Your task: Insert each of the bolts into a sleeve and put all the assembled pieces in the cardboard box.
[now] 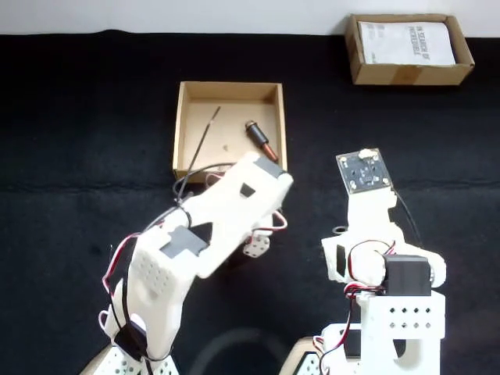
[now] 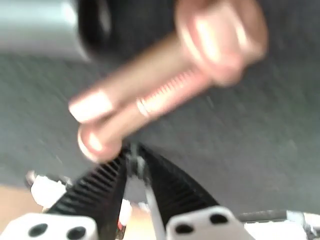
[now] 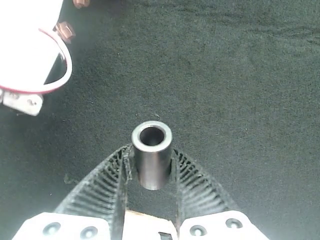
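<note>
Assembly is judged partly done, with the picking of a bolt now in hand. In the high view, a finished piece of copper bolt in dark sleeve (image 1: 258, 138) is seen lying in the open brown cardboard box (image 1: 178, 129), just beyond the white left arm (image 1: 203, 234).

In the left wrist view, the left hand (image 2: 132, 152) is shown with its ribbed black fingers pressed together. A blurred copper-coloured hex-headed bolt (image 2: 165, 85) lies just past the tips; whether its end is nipped cannot be told. A silvery metal sleeve (image 2: 37, 22) lies farther off.

In the right wrist view, the right hand (image 3: 151, 167) is clamped on an upright dark grey metal sleeve (image 3: 151, 142), its bore left open. A bolt must next be gripped with its shank free, then lined up with that bore.

The surface is covered by black cloth (image 1: 78, 117). A second cardboard box holding a printed sheet (image 1: 406, 47) sits well beyond the right hand, before a pale wall (image 1: 156, 16).
</note>
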